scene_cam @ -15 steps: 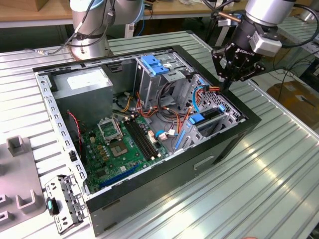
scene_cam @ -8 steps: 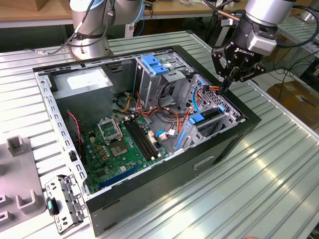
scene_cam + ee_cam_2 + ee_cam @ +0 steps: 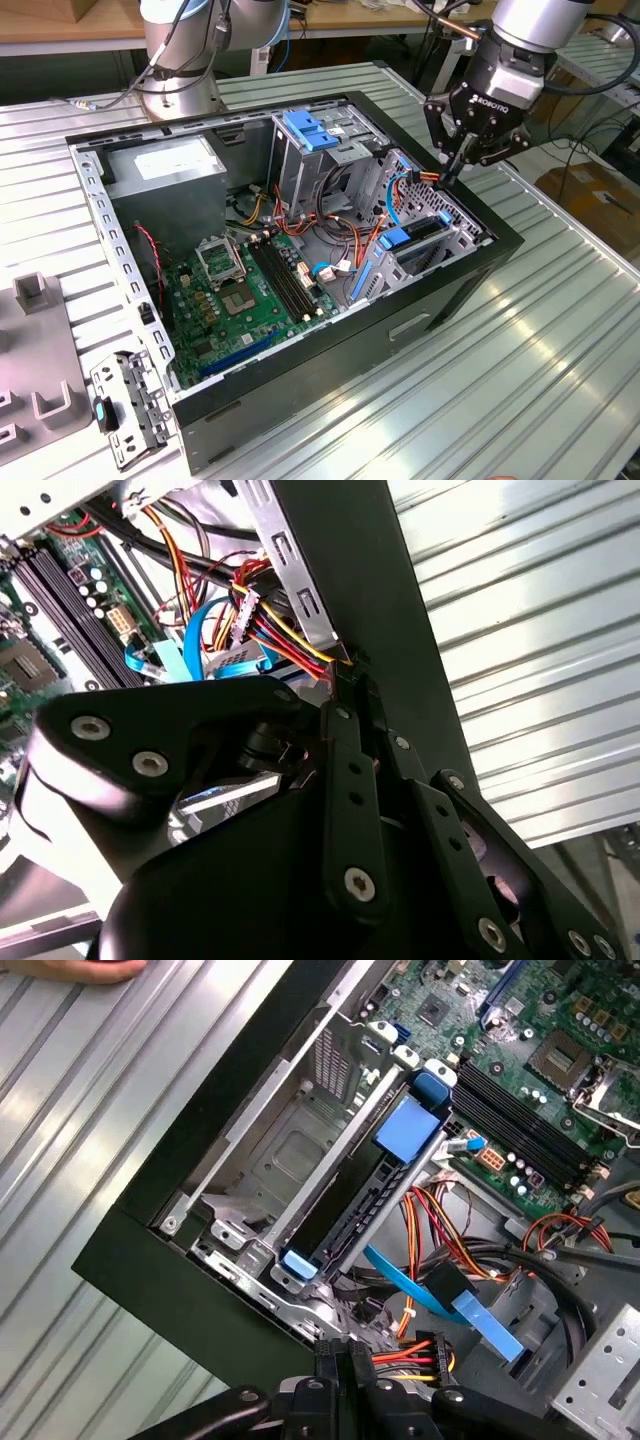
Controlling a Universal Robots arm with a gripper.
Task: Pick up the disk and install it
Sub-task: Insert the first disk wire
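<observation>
Gripper (image 3: pixel 448 178) first: a black metal two-finger claw with bolted linkages, hanging over the corner of the open black steel PC case (image 3: pixel 300 390) at the exterior view's right. The case sits on a ribbed aluminium table (image 3: pixel 540 380), with a glossy green motherboard (image 3: pixel 230 300) lying flat inside. The disk (image 3: pixel 420 232), a dark flat slab in blue plastic carrier rails, stands on edge, slotted into the bare-metal drive cage (image 3: pixel 290 1150) by that same corner (its blue handle tab faces the board). Fingers (image 3: pixel 328 1360) are nearly closed, with a slight gap between them. The tips are right against the red, yellow and black wire bundle (image 3: pixel 395 1360) beside the cage. Can't tell if a wire is caught between them. The disk is near but apart from the tips.
</observation>
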